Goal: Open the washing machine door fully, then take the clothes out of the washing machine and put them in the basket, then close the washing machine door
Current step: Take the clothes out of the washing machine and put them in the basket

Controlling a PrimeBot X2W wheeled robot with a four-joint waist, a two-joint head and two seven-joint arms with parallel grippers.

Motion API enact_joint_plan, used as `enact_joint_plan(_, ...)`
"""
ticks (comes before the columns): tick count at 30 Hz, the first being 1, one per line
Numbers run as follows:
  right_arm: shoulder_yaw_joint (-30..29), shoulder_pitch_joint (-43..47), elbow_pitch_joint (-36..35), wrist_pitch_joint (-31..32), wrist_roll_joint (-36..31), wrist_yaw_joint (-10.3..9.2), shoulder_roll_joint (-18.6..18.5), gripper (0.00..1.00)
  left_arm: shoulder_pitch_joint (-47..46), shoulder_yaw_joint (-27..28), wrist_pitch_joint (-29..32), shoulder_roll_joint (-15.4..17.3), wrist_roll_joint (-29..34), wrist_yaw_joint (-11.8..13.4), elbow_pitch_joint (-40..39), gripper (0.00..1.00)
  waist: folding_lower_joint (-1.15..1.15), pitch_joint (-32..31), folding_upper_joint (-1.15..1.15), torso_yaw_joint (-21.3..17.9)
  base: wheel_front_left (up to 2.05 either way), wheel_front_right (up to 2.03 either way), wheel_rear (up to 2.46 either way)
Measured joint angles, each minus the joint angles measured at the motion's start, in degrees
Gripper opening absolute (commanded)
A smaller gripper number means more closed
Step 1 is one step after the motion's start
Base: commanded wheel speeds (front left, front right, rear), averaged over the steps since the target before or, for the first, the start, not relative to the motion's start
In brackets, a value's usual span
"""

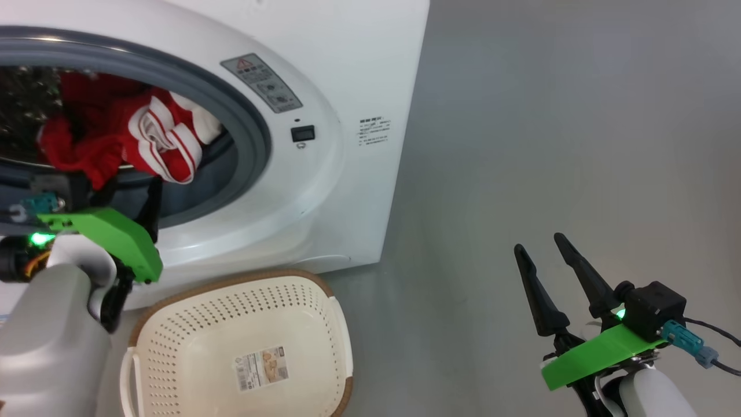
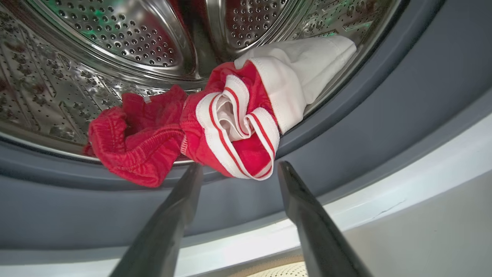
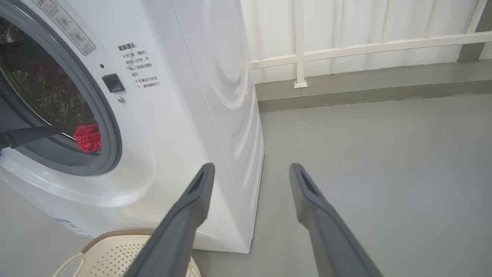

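At the left, the left pincer (image 2: 239,166) pointed into the mouth of the washing machine (image 1: 359,69), its two fingers spread wide apart and clamped on nothing, their tips very near the clothes (image 2: 184,134). The red and white bundle lay at the front lip of the drum (image 2: 115,38), slumped partly over the grey rubber ring (image 1: 255,133), so it seemed within easy reach for a first grab. The basket (image 1: 191,330) sat on the floor (image 1: 550,145) just in front of the machine, below the opening, likely placed so a short drop would land the garments. Far to the right, the right pincer (image 1: 538,243) hung over the floor, fingers apart and empty, probably parked aside to leave the left arm room
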Motion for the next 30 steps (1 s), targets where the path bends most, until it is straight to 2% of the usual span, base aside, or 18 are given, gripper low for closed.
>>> enact_joint_plan(11, 1.8, -3.3, -0.2, 0.0, -0.3, 0.0, 1.6, 1.0, -7.9, -6.6, 0.5, 2.8, -3.2, 0.0, 8.7, 1.0, 0.0, 5.1, 0.0, -3.4, 0.0, 0.0, 0.0)
enact_joint_plan(20, 1.8, -5.1, -0.7, 0.0, -0.3, 0.0, 2.3, 1.0, -12.8, -10.6, -0.1, 5.9, -6.3, 0.0, 11.0, 1.0, 0.0, 9.2, 0.0, -5.7, 0.0, 0.0, 0.0)
enact_joint_plan(30, 1.8, -5.9, -1.2, 0.0, -0.5, 0.0, 3.5, 1.0, -15.9, -13.5, -0.5, 7.4, -8.6, 0.0, 14.3, 1.0, 0.0, 12.2, 0.0, -7.3, 0.0, 0.0, 0.0)
